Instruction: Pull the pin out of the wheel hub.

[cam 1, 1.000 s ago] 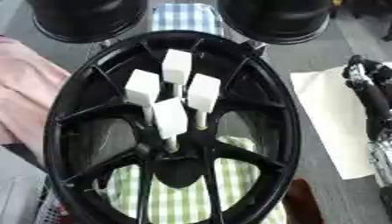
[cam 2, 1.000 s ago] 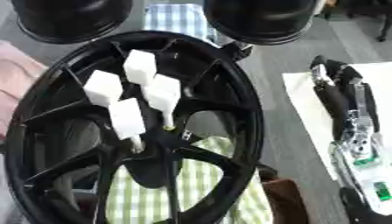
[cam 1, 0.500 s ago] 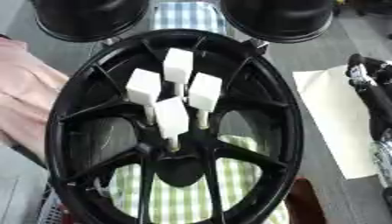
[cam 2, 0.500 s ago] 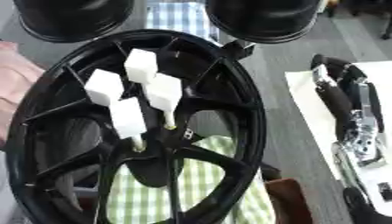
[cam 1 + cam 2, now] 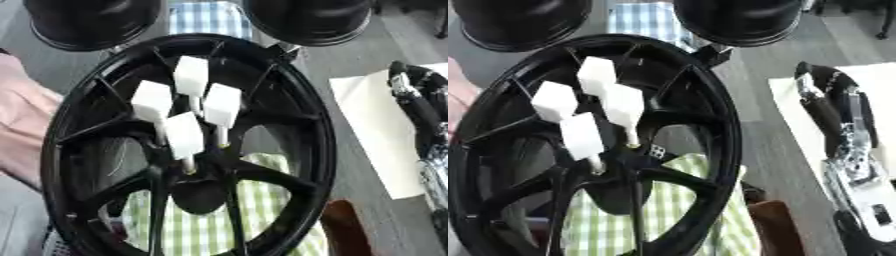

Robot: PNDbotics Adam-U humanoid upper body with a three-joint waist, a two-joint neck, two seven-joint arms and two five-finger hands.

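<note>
a: where are the pins?
b: four white-capped pins (image 5: 185, 136) stand clustered in the middle of the black wheel hub (image 5: 194, 150), caps up, thin stems running down into the spokes' meeting point. all four are seated in the hub, with no hand touching them.
a: and the hub itself?
b: it lies flat, filling most of the view, over a green checked cloth (image 5: 262, 220) that shows through the spokes.
a: the hands?
b: the right hand (image 5: 829, 102) lies well to the right of the rim, over a white sheet (image 5: 376, 130); its fingers look stretched out and close together, holding nothing. the left hand shows in neither view.
a: anything else?
b: two black round objects (image 5: 737, 17) sit beyond the hub, and pink fabric (image 5: 22, 115) is at the left.
</note>
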